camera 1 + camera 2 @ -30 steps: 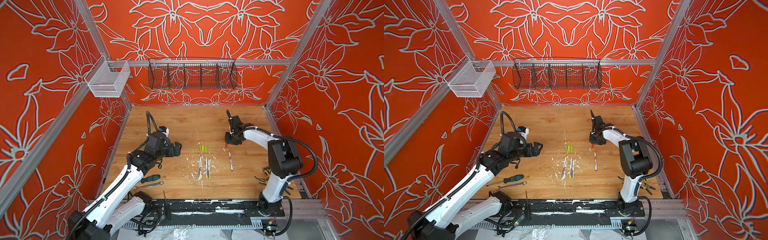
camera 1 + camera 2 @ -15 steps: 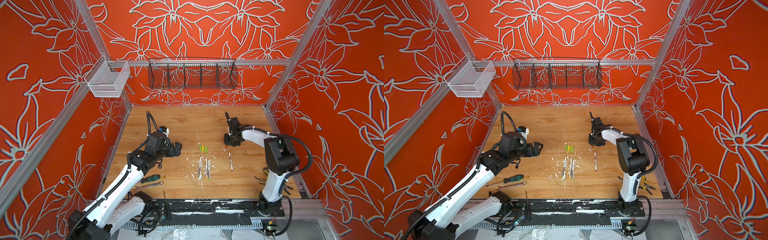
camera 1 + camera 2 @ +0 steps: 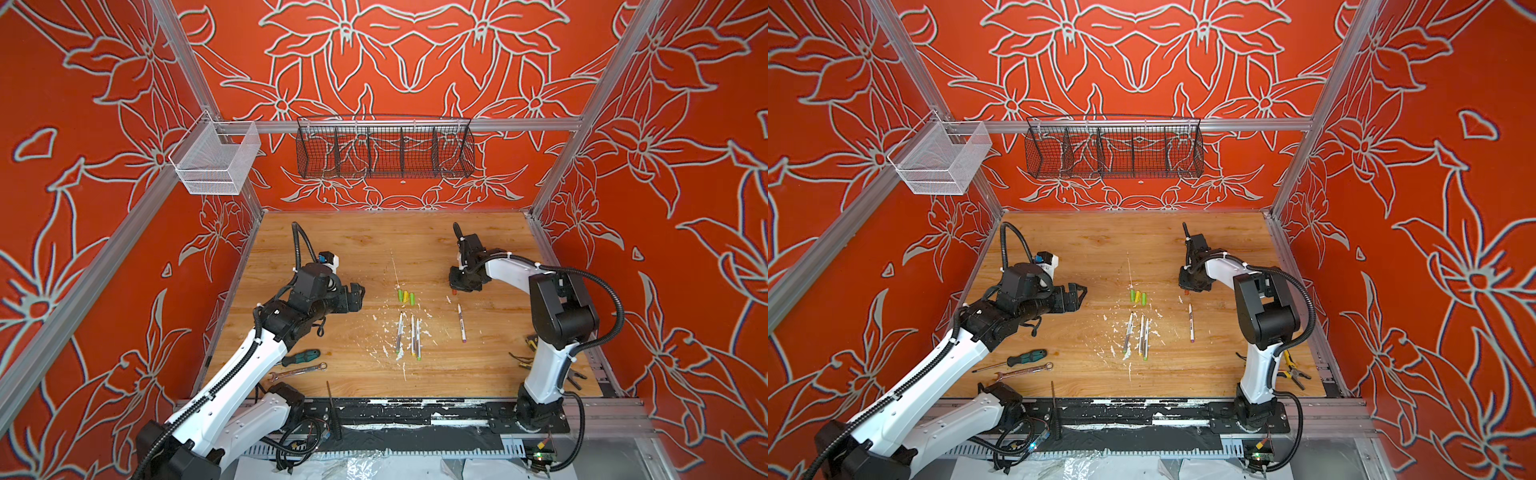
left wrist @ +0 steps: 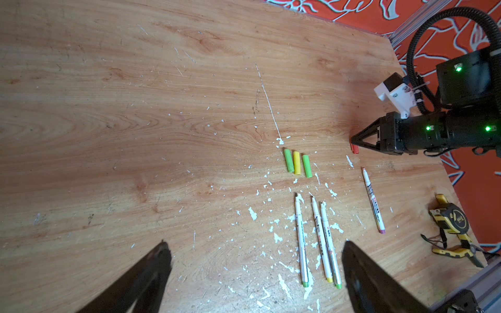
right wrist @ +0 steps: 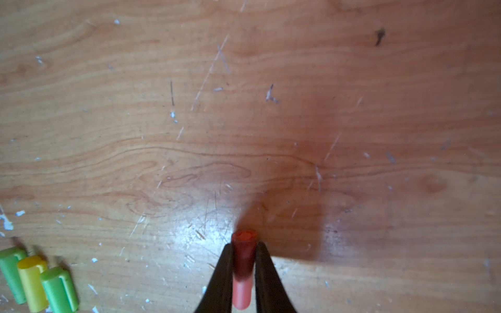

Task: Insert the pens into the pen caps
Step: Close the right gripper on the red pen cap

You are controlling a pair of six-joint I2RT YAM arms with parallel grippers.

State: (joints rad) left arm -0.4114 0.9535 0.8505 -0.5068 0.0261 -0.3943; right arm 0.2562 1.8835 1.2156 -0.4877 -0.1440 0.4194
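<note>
As I look down on the wooden surface (image 3: 332, 245) with the back wall at twelve o'clock, the right gripper (image 5: 244, 250) stands between two and three o'clock of the middle, its jaws pinched nearly together on a red-orange cap (image 5: 242, 260). Its wrist view shows the cap clamped between the two dark fingers, with one end poking out past their tips. Whether the cap touches the wood I cannot tell. In both top views only a small bit of red shows under the gripper's tip.

The other three caps (image 3: 405, 296) lie side by side near the middle of the surface, green, yellow, green. They are at about nine o'clock of the held cap and well apart from it. Just toward six o'clock of them lie three pens (image 3: 409, 337), white-barrelled and roughly parallel, with their tips toward twelve. Two have green ends and one has a yellow end. A fourth pen (image 3: 461, 323) with a purple end lies alone at four o'clock of the caps.

The left gripper (image 3: 356, 293) hovers at nine o'clock of the caps, jaws spread wide, holding nothing. A green-handled screwdriver (image 3: 301, 356) and a wrench (image 3: 297, 371) lie toward eight o'clock of the surface. Yellow-handled pliers (image 4: 450, 252) lie near its four o'clock edge.
</note>
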